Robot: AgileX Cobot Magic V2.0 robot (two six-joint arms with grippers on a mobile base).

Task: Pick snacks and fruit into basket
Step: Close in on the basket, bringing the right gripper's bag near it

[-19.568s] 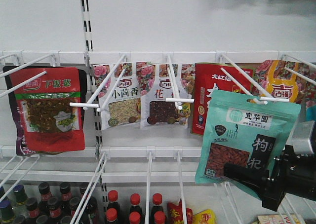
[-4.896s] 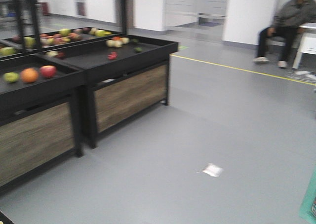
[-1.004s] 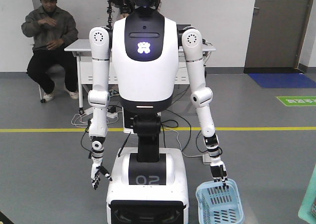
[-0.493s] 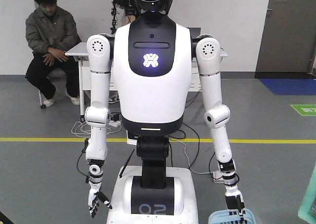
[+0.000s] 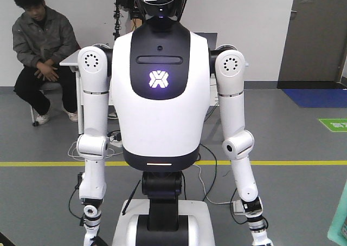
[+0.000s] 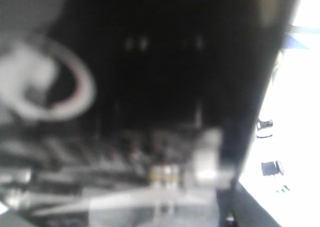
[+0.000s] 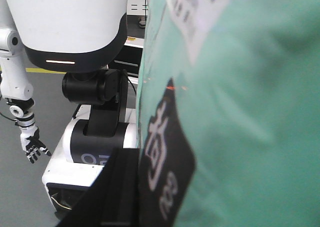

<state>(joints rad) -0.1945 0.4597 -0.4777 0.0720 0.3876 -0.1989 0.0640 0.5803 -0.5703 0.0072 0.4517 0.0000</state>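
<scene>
The right gripper [image 7: 127, 192] is clamped on the teal plastic snack pouch [image 7: 240, 112], mid-carry I reckon; next it needs the unseen basket beneath; left gripper too blurred to tell

The teal pouch [image 7: 240, 97] fills the right side, very close, with a black label of white characters low on it. The right gripper [image 7: 127, 187] shows one black finger pressed against the pouch's lower left edge. Behind stands a white humanoid robot [image 7: 70, 17] on grey floor.

The left wrist view is a dark blur; frame edges crop the teal pouch [image 7: 240, 87]
</scene>
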